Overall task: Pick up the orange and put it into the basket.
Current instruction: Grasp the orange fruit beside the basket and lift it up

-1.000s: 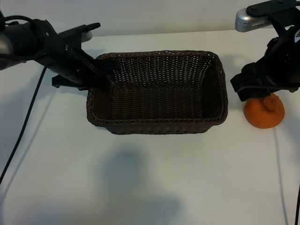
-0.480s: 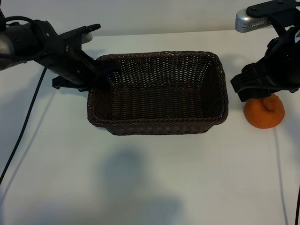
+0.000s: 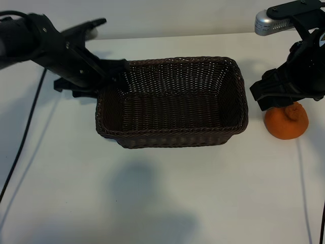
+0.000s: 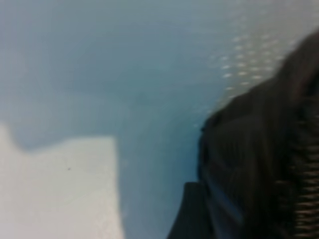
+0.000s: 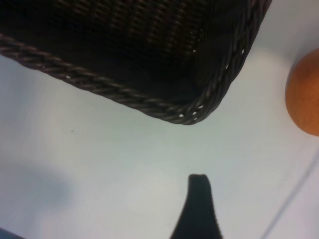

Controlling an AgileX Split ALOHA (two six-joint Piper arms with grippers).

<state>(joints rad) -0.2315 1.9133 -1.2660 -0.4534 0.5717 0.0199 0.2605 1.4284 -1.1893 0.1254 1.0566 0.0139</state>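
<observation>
The dark-brown wicker basket [image 3: 171, 135] stands in the middle of the white table. The orange [image 3: 285, 122] lies on the table just off the basket's right end, knobby bump up. My right gripper [image 3: 278, 101] hovers over the table beside the orange, open and holding nothing. In the right wrist view one dark finger [image 5: 198, 199] shows above bare table, with the basket's corner [image 5: 189, 117] and the orange [image 5: 305, 99] beyond. My left gripper [image 3: 115, 76] is at the basket's back-left corner, its fingers spread at the rim. The left wrist view shows the basket's wall [image 4: 269, 149], blurred.
A black cable [image 3: 28, 132] runs down the table's left side. A silver camera mount [image 3: 277, 20] sits above the right arm. White table lies in front of the basket and to the right of the orange.
My left gripper has opened from its hold on the basket's back-left rim, and that arm has lifted slightly. The basket has shifted a little to the right. The right arm has not moved.
</observation>
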